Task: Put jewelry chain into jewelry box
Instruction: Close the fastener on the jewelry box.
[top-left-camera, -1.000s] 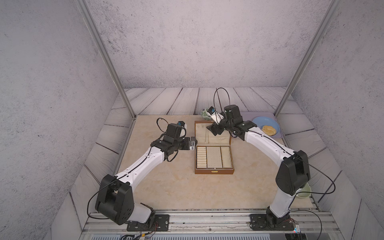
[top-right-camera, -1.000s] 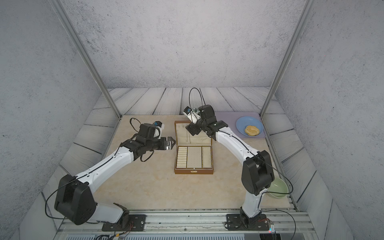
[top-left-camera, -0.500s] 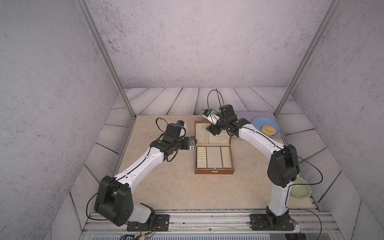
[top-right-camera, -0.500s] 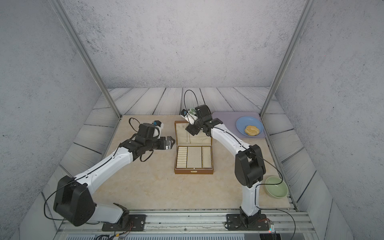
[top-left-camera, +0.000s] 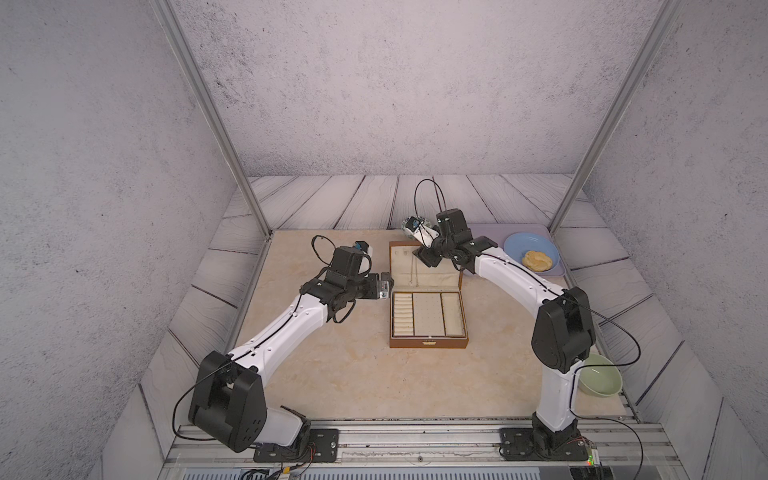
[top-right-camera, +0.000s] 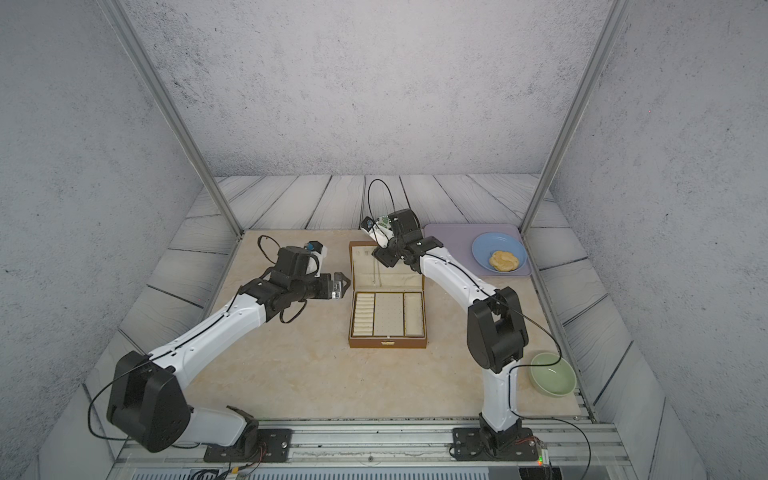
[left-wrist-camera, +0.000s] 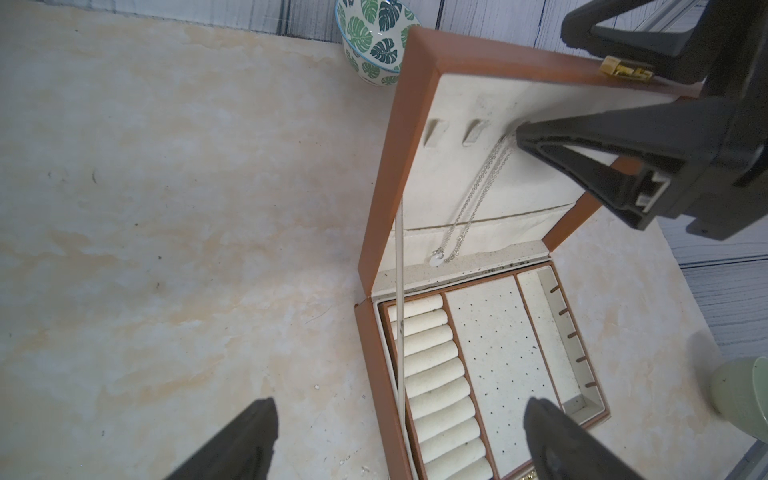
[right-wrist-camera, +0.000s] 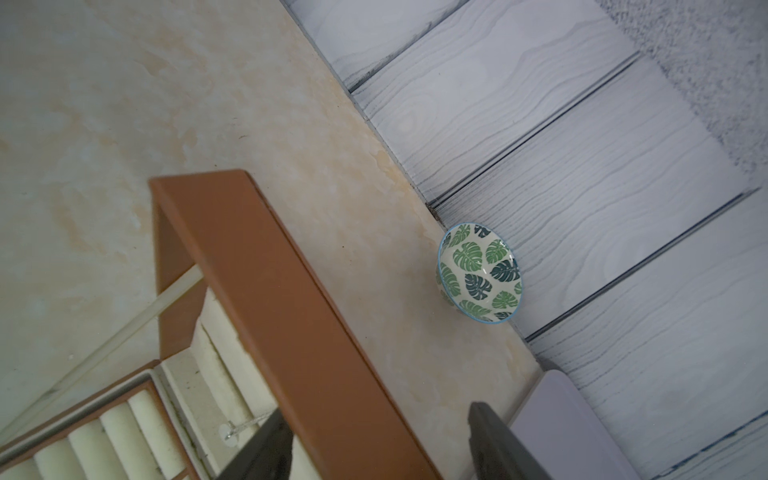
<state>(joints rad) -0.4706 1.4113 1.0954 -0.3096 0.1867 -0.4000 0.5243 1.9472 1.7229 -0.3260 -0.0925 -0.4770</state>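
Note:
The brown jewelry box (top-left-camera: 428, 343) (top-right-camera: 388, 343) stands open mid-table with its lid upright. The thin silvery jewelry chain (left-wrist-camera: 478, 195) (top-left-camera: 411, 270) hangs inside the lid from a hook, and its small disc pendant rests low on the cream lining (right-wrist-camera: 226, 432). My right gripper (top-left-camera: 422, 255) (right-wrist-camera: 376, 415) is open and straddles the lid's top edge. One of its fingers (left-wrist-camera: 602, 166) is inside by the chain's hook and the other is behind the lid, with a gap. My left gripper (top-left-camera: 386, 284) (left-wrist-camera: 401, 415) hovers open and empty beside the box's left side.
A leaf-patterned bowl (right-wrist-camera: 478, 274) (left-wrist-camera: 374, 41) sits just behind the lid at the table's back edge. At the back right, a lilac tray (top-left-camera: 490, 232) holds a blue plate (top-left-camera: 528, 245) with a bun (top-left-camera: 537, 261). A green bowl (top-left-camera: 600, 380) is by the right arm's base.
The right arm has shifted slightly left at the lid's top edge and its jaws have narrowed. The left arm, box and chain have not moved.

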